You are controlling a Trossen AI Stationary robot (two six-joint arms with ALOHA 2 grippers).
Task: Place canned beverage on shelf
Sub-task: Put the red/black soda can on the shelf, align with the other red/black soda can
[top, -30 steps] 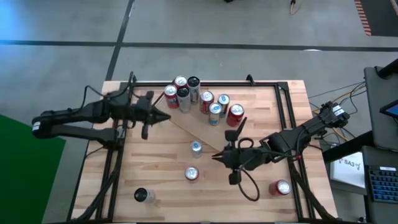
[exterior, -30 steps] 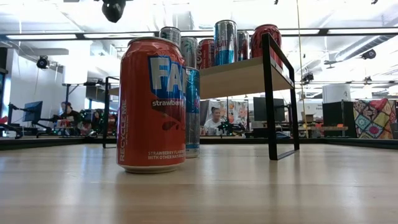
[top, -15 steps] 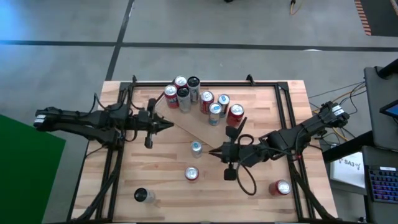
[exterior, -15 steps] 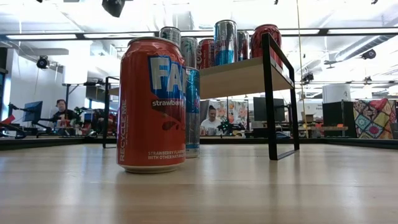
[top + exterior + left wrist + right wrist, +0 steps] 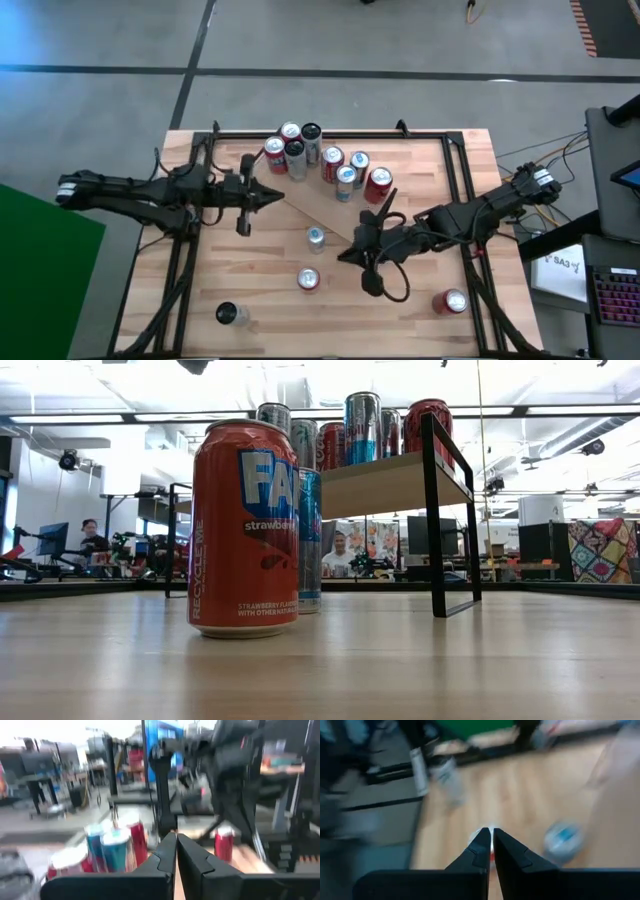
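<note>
Standing at the surface's (image 5: pixel 250 300) twelve o'clock, the shelf (image 5: pixel 315 205) carries eight cans (image 5: pixel 340 172); both claws are closed and empty, left claw (image 5: pixel 280 195) at nine, right claw (image 5: pixel 343 256) near centre.

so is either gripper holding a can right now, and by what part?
Nothing is held. The left gripper is shut and empty near the left end of the light-wood shelf; the right gripper is shut and empty by its front edge.
</note>
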